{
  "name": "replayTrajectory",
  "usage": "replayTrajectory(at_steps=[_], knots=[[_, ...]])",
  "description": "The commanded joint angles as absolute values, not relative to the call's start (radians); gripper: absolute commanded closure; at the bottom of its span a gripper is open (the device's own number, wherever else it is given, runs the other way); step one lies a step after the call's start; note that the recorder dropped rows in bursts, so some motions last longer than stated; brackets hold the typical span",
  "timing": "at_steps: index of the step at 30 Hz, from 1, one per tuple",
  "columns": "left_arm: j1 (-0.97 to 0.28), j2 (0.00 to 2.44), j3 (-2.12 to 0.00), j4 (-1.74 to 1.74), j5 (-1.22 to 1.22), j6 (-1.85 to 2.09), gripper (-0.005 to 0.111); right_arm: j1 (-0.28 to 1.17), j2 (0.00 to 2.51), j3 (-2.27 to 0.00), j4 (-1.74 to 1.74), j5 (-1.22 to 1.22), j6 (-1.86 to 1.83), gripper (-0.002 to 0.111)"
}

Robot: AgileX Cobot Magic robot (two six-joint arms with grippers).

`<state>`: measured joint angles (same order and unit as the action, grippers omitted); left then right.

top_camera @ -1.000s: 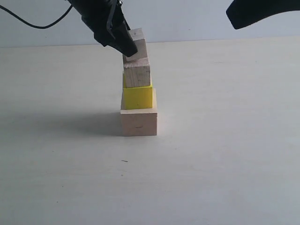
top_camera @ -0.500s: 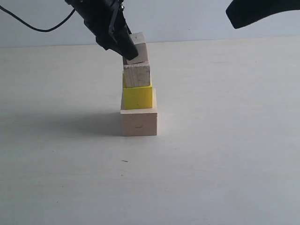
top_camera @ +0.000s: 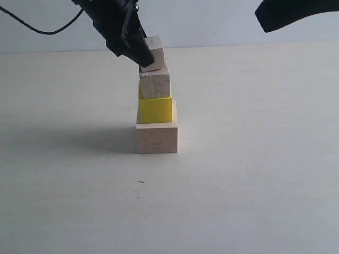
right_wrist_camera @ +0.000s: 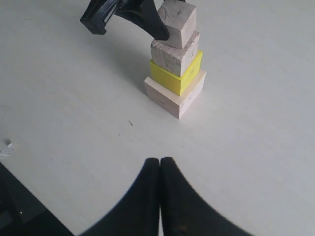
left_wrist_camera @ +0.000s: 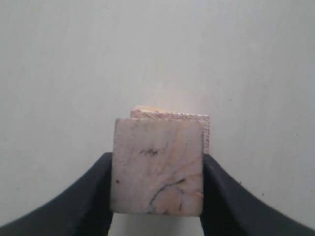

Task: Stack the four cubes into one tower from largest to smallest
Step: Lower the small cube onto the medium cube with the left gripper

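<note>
Left gripper, reaching in from 10 o'clock, clamped smallest pale cube atop brownish cube, yellow cube and large pale cube; contact unclear. Cube sat tilted, slightly toward 9 o'clock: needed levelling, centring, then gentle release. Right gripper closed, empty, well apart.

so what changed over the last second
The left claw eased the smallest cube down a little, to about the top of the brown cube, still gripping it at a tilt. The brown, yellow and big cube did not move; the right claw stayed shut, well clear.
</note>
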<state>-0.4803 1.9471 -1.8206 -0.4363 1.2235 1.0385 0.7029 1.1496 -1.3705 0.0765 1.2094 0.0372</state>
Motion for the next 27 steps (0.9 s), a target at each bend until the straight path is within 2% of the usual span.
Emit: replayTrajectory(at_steps=[1,27], knots=[[-0.481,1.929,-1.826,-0.436,1.221,1.039,0.107,0.704,1.142,-1.367,0.075,1.194,0.038,0.108],[-0.499,1.929,-1.826,-0.418,1.221,1.009,0.107,0.704,1.142,-1.367,0.075,1.196,0.038,0.108]])
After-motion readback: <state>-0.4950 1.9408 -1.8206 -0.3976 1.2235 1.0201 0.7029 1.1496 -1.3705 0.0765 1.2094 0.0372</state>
